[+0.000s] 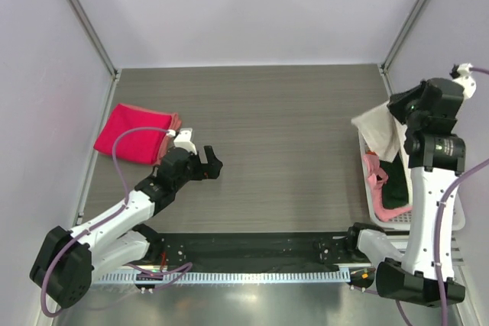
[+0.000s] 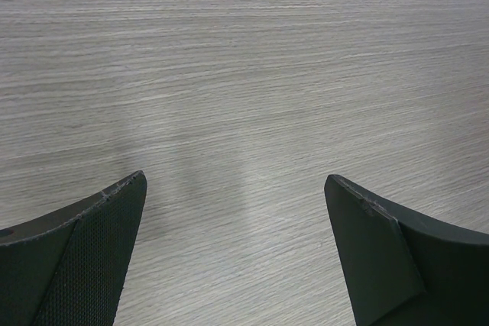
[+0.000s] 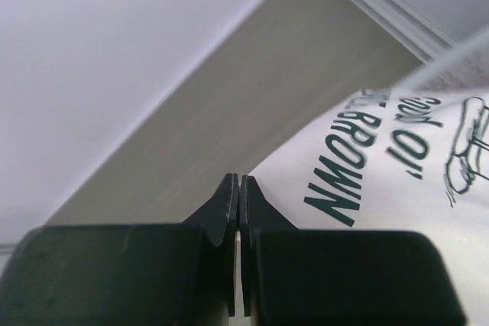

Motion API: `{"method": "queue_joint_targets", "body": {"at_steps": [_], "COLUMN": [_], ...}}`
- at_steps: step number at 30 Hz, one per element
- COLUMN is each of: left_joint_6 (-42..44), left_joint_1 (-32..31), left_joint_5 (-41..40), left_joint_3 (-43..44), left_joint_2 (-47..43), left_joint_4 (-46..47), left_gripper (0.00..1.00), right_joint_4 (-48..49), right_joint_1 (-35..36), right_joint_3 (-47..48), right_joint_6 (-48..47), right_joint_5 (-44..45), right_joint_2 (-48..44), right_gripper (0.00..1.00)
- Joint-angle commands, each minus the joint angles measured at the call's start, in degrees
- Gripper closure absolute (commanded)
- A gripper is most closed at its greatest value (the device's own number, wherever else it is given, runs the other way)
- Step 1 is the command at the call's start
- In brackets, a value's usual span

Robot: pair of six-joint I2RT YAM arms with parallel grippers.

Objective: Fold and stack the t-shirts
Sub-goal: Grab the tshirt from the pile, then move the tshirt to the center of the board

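A folded magenta-red t-shirt (image 1: 136, 134) lies on the table at the far left. My left gripper (image 1: 212, 164) is open and empty just right of it, low over bare table (image 2: 235, 181). My right gripper (image 1: 396, 111) is shut on the cream-white t-shirt (image 1: 377, 129) and holds it up above the basket's far end. In the right wrist view the jaws (image 3: 240, 179) are pressed together with a sliver of pale cloth between them, and the shirt's dark green lettering (image 3: 359, 162) hangs beside them. A pink t-shirt (image 1: 374, 176) lies in the basket, with dark green cloth (image 1: 396, 191) next to it.
The white lattice basket (image 1: 457, 217) stands at the table's right edge, under the right arm. Grey walls close in the table on the left, back and right. A black rail with the arm bases (image 1: 252, 253) runs along the near edge.
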Motion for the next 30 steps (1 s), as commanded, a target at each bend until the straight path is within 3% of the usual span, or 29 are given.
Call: {"method": "queue_joint_targets", "body": {"at_steps": [1, 4, 6, 7, 9, 10, 13, 16, 19, 20, 22, 26, 27, 29, 30], "left_joint_6": [0.84, 0.92, 0.92, 0.84, 1.01, 1.1, 1.1, 1.1, 0.92, 0.84, 0.66, 0.4, 0.4, 0.31, 0.31], "left_joint_1": [0.04, 0.12, 0.04, 0.04, 0.12, 0.04, 0.04, 0.04, 0.12, 0.04, 0.04, 0.12, 0.12, 0.12, 0.12], "left_joint_5": [0.13, 0.13, 0.04, 0.04, -0.39, -0.48, -1.01, -1.71, -2.59, -3.12, -3.73, -4.88, -5.31, -5.67, -5.67], "left_joint_3": [1.48, 1.48, 1.48, 1.48, 1.48, 1.48, 1.39, 1.3, 1.22, 1.22, 1.04, 1.04, 1.04, 1.48, 1.57], "left_joint_2": [0.13, 0.22, 0.31, 0.39, 0.31, 0.31, 0.04, -0.39, -1.27, -1.54, -1.89, -2.24, -2.16, -1.8, -1.28], "left_joint_4": [1.63, 1.8, 1.8, 1.8, 1.89, 1.72, 1.28, 0.67, 0.31, 0.05, -0.13, -0.57, -0.66, -1.09, -1.18], "left_gripper": [0.01, 0.0, 0.0, 0.01, 0.0, 0.0, 0.0, 0.0, 0.01, 0.0, 0.0, 0.01, 0.0, 0.0, 0.0], "right_joint_4": [-2.82, -7.46, -8.36, -9.15, -13.8, -15.12, -19.61, -18.48, -11.81, -8.48, -6.26, -3.27, -3.27, -3.88, -4.05], "right_joint_1": [3.82, 16.88, 26.02, 36.42, 47.28, 57.0, 69.1, 70.28, 70.19, 69.93, 65.03, 51.05, 49.29, 46.2, 45.68], "right_joint_3": [10.01, 25.53, 31.11, 34.09, 45.77, 53.99, 70.87, 75.08, 68.6, 62.05, 55.34, 34.2, 30.73, 21.15, 17.9], "right_joint_6": [-0.88, 0.17, 0.61, 0.44, -1.05, -1.93, -4.48, -4.49, -5.97, -6.15, -5.72, -2.65, -2.64, -2.82, -2.47], "right_joint_5": [-10.84, -10.43, -6.57, -4.11, 3.51, 6.69, 10.6, 9.01, 15.49, 21.78, 25.78, 22.03, 21.06, 21.05, 21.92], "right_joint_2": [1.64, 10.05, 14.46, 17.09, 26.14, 28.87, 40.38, 43.23, 36.67, 34.28, 30.41, 21.62, 20.99, 20.11, 19.15], "right_gripper": [0.99, 0.99, 0.99, 0.99, 0.99, 0.99, 0.99, 0.99, 0.99, 0.99, 0.99, 0.99, 0.95, 0.66, 0.19]}}
